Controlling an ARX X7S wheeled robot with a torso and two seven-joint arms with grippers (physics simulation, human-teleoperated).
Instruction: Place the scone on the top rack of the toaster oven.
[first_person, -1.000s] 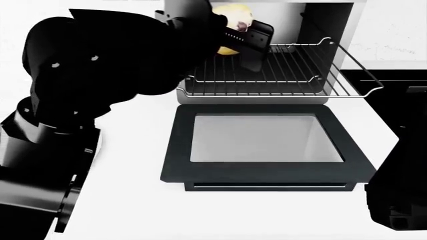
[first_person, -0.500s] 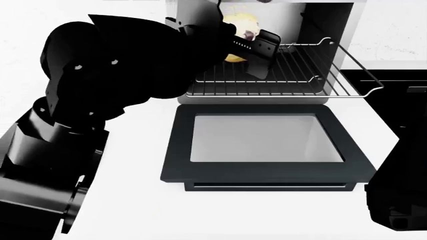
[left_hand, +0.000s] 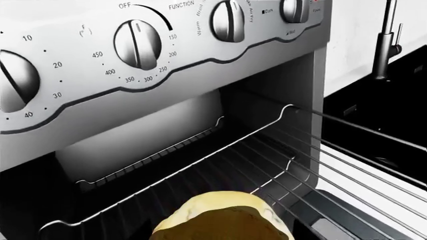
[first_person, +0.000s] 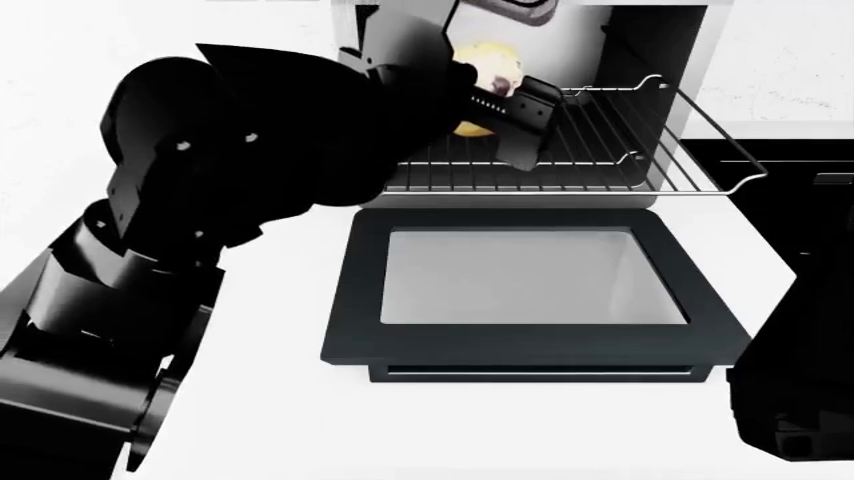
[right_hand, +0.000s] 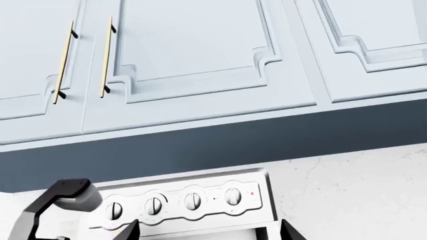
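Note:
The pale-yellow scone hangs between the black fingers of my left gripper, which is shut on it. It is held over the left part of the top rack, a silver wire grid pulled partly out of the toaster oven. In the left wrist view the scone is close above the rack, in front of the oven's opening below the knob panel; the fingertips show at the bottom edge, on either side of it. My right gripper is open and empty, held high and facing the toaster oven.
The oven's black-framed glass door lies open flat on the white counter in front. A faucet and black sink are to the oven's right. My right arm shows at the right edge. White wall cabinets hang above.
My left arm has carried the scone a little to the right and lower, closer over the rack. The right arm has not moved.

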